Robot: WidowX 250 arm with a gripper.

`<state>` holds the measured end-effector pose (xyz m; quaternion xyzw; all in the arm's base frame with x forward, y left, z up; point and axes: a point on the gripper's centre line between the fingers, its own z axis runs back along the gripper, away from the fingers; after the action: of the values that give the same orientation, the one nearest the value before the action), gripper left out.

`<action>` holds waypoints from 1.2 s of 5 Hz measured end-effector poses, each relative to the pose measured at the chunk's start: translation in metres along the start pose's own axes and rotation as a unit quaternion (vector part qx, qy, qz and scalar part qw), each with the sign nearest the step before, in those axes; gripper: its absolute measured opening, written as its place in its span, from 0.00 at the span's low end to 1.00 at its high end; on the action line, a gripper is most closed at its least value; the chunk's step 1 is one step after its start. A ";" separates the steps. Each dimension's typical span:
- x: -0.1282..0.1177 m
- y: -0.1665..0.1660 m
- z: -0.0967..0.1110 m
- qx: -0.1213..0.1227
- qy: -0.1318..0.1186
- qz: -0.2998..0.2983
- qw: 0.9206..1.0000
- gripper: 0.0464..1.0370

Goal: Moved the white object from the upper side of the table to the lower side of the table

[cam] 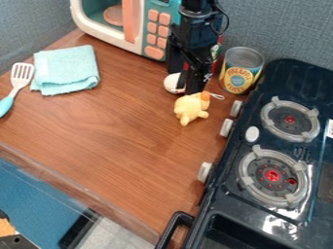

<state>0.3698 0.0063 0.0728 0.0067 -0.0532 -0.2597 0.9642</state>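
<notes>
Gripper hangs nr the worktop's upper R corner, tho we can't tell if it's wide, narrow or holding anything, & we see the white obj. beside it, part hidden, btwn the toy microwave & yellow toy.

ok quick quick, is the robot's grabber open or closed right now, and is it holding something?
Gripper: right by the white object, but I can't tell whether it's open, closed or holding it.
</notes>
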 end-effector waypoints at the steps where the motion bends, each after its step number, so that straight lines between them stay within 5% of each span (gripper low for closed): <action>1: -0.004 0.000 -0.013 -0.004 0.018 -0.006 1.000 0.96; 2: -0.010 0.012 -0.006 0.036 0.033 -0.068 0.997 0.96; 3: -0.011 0.020 0.005 0.018 0.037 -0.140 0.989 0.96; 5: 0.002 0.045 -0.018 0.002 0.095 -0.208 0.974 0.96; 6: 0.011 0.052 -0.029 -0.004 0.096 -0.238 0.967 0.96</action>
<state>0.4080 0.0452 0.0470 0.0404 0.0435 -0.4801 0.8752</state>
